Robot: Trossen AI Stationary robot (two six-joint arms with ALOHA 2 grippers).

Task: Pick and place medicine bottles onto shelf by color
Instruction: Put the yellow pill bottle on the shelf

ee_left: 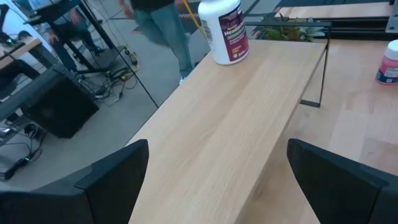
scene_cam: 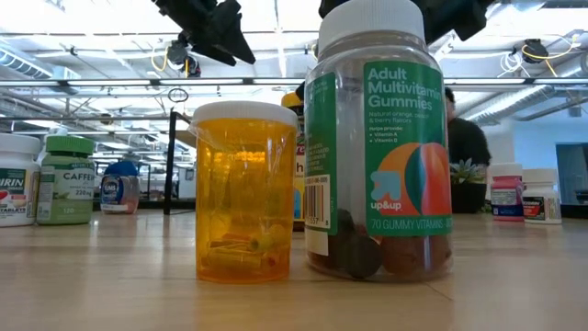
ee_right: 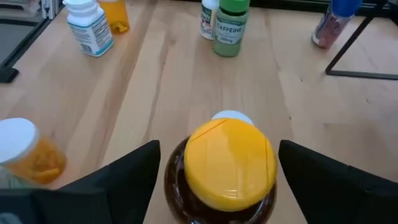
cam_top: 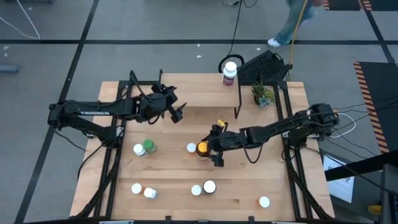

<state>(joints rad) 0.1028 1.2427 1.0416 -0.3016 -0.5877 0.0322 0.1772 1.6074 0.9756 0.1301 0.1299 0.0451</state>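
Observation:
The shelf point(cam_top: 186, 93) is a light-wood board on black legs at the table's far side. A white bottle with a purple label point(cam_top: 230, 71) stands on its right end. My left gripper point(cam_top: 175, 107) hovers open at the shelf's left end, holding nothing. My right gripper point(cam_top: 216, 147) is open at the table's middle. Its fingers stand close on either side of an amber bottle with a yellow cap point(ee_right: 230, 162), which stands upright on the table. A white-capped bottle point(cam_top: 191, 147) stands just left of it.
A white bottle point(cam_top: 137, 149) and a green one point(cam_top: 149, 146) stand at the left. Several white-capped bottles point(cam_top: 209, 186) stand near the front edge, among them an orange one point(scene_cam: 243, 193) and a gummies jar point(scene_cam: 381, 156). A potted plant point(cam_top: 262, 94) is right of the shelf. A person walks beyond the table.

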